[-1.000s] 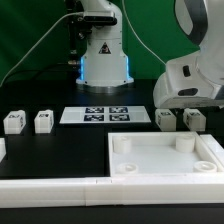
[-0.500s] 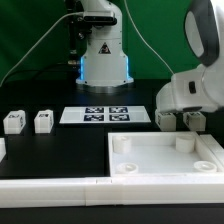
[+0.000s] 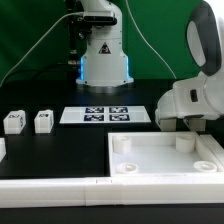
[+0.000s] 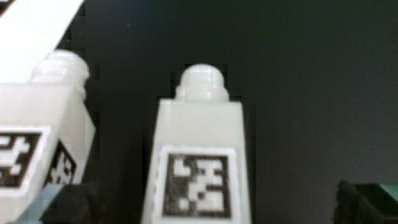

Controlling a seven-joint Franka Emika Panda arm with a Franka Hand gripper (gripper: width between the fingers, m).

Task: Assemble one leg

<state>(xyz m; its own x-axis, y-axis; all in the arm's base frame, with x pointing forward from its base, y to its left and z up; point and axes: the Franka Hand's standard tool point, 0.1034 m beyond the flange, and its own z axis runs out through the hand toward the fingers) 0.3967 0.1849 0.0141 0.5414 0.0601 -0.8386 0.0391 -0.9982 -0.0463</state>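
Small white plastic rectangular tagged leg (image 4: 199, 150) lies on its side on the worktop on the exterior view's right, beneath the spread-open claw (image 4: 221, 203); probably light, stiff, slick, so grip its flat sides.

The black table (image 3: 60, 150) carries the marker board (image 3: 107, 114) near its middle. At the exterior view's left sit a first leg (image 3: 13, 121) and a second leg (image 3: 43, 121), close together. A large white tray piece (image 3: 165, 160) lies nearer the front, behind a long border bar (image 3: 60, 188). The wrist view shows a third leg (image 4: 199, 140) and a fourth leg (image 4: 39, 115) on it, side by side, not touching.
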